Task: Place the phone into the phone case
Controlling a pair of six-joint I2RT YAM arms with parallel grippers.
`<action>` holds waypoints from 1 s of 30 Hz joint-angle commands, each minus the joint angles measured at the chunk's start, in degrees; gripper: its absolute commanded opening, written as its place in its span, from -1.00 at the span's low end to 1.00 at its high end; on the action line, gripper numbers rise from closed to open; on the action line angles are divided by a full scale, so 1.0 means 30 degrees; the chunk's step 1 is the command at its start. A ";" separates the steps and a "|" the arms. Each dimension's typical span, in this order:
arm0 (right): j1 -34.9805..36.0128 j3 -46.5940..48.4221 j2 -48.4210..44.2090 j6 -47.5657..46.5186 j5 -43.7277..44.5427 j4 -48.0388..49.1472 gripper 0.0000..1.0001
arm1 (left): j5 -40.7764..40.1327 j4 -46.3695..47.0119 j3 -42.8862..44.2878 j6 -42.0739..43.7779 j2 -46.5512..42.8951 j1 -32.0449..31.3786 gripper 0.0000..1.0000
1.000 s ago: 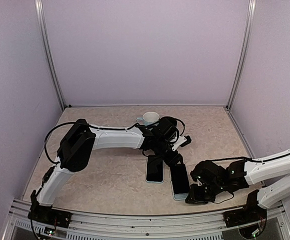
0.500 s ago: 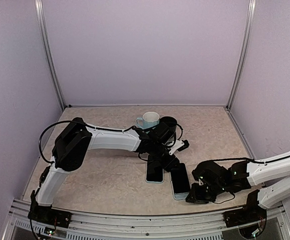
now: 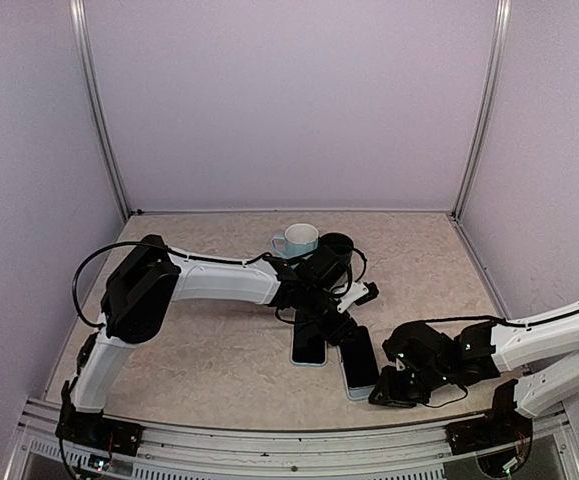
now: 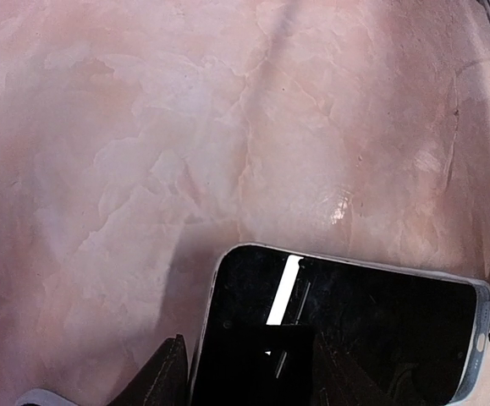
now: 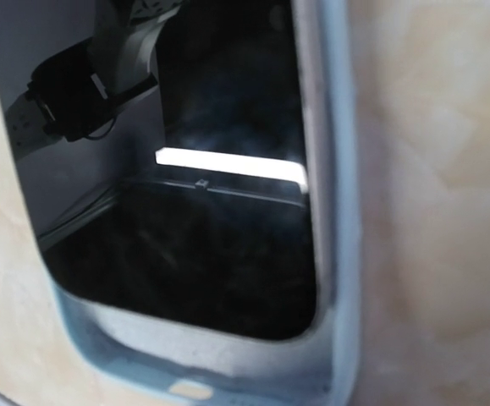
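Two dark phones lie side by side mid-table. The left one (image 3: 309, 345) shows a pale rim at its near end. The right one (image 3: 359, 362) sits in a pale blue case (image 5: 333, 211), seen close up in the right wrist view with its near corner. My left gripper (image 3: 336, 320) hangs low over the phones' far ends. In the left wrist view it (image 4: 257, 382) is open, its fingertips (image 4: 167, 376) astride the end of a rimmed phone (image 4: 355, 330). My right gripper (image 3: 384, 392) rests at the right phone's near right corner; its fingers are hidden.
A pale blue mug (image 3: 297, 238) and a black cup (image 3: 337, 243) stand just behind the left wrist. The left arm stretches across the table's middle. The metal front rail (image 3: 269, 435) runs along the near edge. Purple walls enclose three sides.
The left gripper has shifted slightly nearer, down over the phones' far ends. The right arm has barely moved. Both phones lie where they were.
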 commanded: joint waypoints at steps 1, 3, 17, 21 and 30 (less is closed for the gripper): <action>0.0043 0.0209 0.0272 -0.0181 0.1124 0.1022 -0.51 | 0.1128 -0.0952 -0.0429 0.0426 -0.0703 -0.0965 0.00; 0.0043 0.0238 0.0316 -0.0203 0.1125 0.1157 -0.51 | 0.1169 -0.0996 -0.0460 0.0456 -0.0770 -0.1107 0.00; 0.0003 0.0679 0.0627 -0.0380 0.1962 0.1160 -0.49 | 0.1775 -0.1520 -0.0885 0.0499 -0.1148 -0.1713 0.01; -0.0030 0.0850 0.0467 -0.0379 0.2140 0.0939 -0.48 | 0.1975 -0.1686 -0.0964 0.0407 -0.1094 -0.1828 0.01; -0.0068 0.1261 -0.0200 -0.0144 0.1936 -0.0815 -0.23 | -0.0132 -0.1812 0.0214 0.0841 -0.1153 -0.1708 0.17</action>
